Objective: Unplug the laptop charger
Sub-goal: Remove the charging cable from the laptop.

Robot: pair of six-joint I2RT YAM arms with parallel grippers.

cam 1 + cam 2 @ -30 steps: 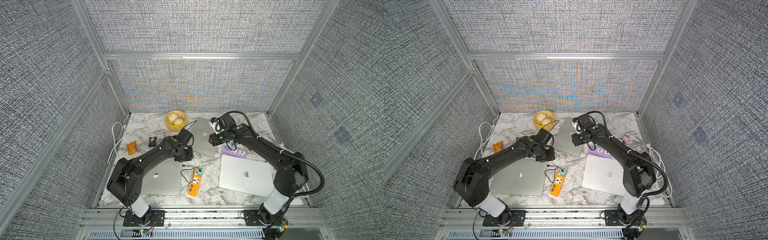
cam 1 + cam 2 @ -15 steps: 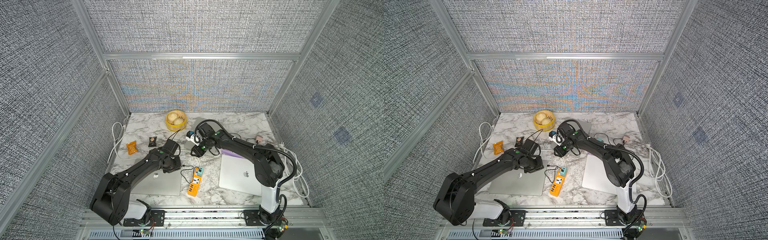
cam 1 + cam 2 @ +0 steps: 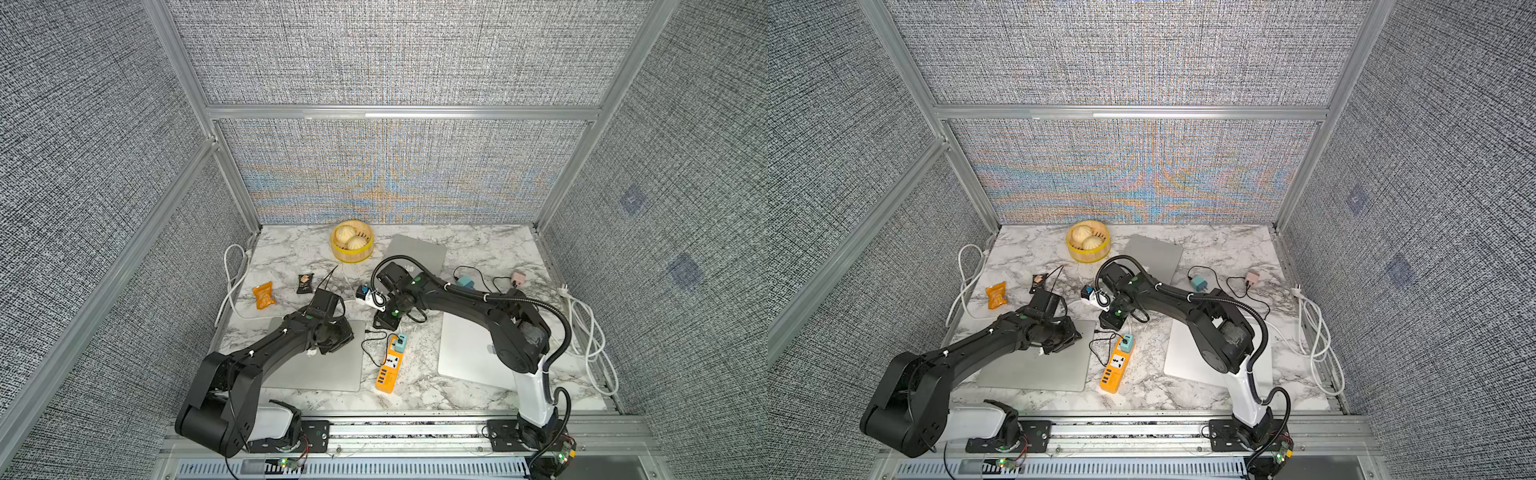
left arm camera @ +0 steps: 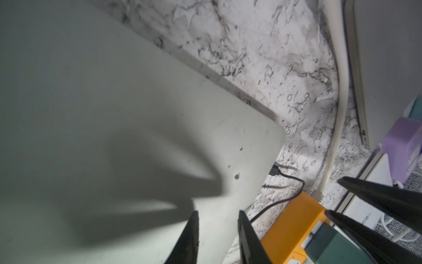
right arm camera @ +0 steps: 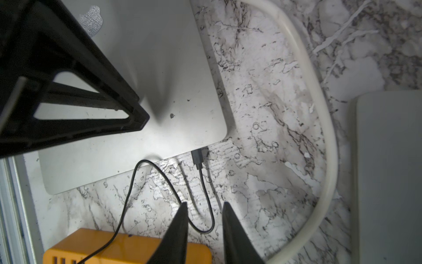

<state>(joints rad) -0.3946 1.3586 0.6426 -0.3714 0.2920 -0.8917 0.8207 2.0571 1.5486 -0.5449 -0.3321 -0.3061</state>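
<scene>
A closed silver laptop (image 3: pixel 324 370) (image 3: pixel 1038 370) lies at the front left. A black charger plug (image 5: pixel 197 156) (image 4: pixel 275 170) sits in its right edge near the back corner. Its thin black cable (image 5: pixel 137 182) loops to a teal adapter (image 3: pixel 400 341) on the orange power strip (image 3: pixel 388 368) (image 3: pixel 1115 370). My left gripper (image 4: pixel 218 213) (image 3: pixel 348 336) hovers over that lid corner, jaws slightly apart and empty. My right gripper (image 5: pixel 204 203) (image 3: pixel 385 325) points down just right of the plug. It is narrowly open above the cable loop and grips nothing.
A second laptop (image 3: pixel 469 353) lies front right, a third (image 3: pixel 415 253) at the back. A thick white cable (image 5: pixel 319 114) curves round the plug area from the orange power strip (image 3: pixel 368 297). A bun steamer (image 3: pixel 352 243), snack packets (image 3: pixel 263 295) and small chargers (image 3: pixel 465 282) sit behind.
My right gripper swung from the back laptop forward and left, down beside the front-left laptop's plug, and its jaws narrowed. The left arm drew back toward the front over the laptop.
</scene>
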